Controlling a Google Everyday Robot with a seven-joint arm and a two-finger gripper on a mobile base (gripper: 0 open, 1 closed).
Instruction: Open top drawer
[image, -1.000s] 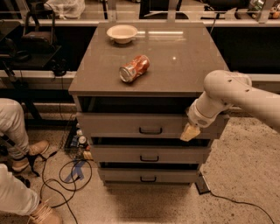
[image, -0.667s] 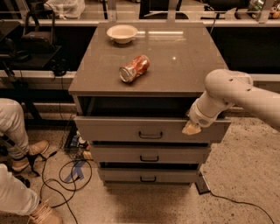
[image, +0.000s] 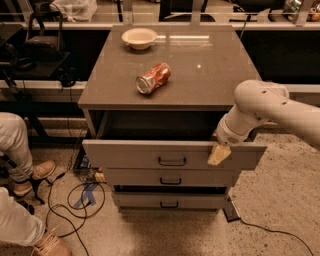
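— What lies nearest?
— At the left, a seated person's legs (image: 15, 220) in light trousers, with cables (image: 75, 195) looped on the speckled floor beside them.

— And the cabinet?
— Three fronts, one above another. The bottom drawer (image: 170, 201) and the middle drawer (image: 135, 177) sit further back. The top drawer (image: 125, 154) stands out ahead of both, with its dark box open behind the front and a small black handle (image: 172, 161) at its centre.

— Where's the tool?
— The tool (image: 219, 154) is at the upper edge of the top drawer's front, right of the handle, with a cream tip lying against the face. Whether it's released or clenched, I cannot tell. The white arm (image: 270, 107) comes in from the right.

— Further back?
— On the tabletop (image: 215, 75), a red can (image: 153, 77) lies on its side. Well behind it, a pale bowl (image: 139, 37) sits near the far edge.
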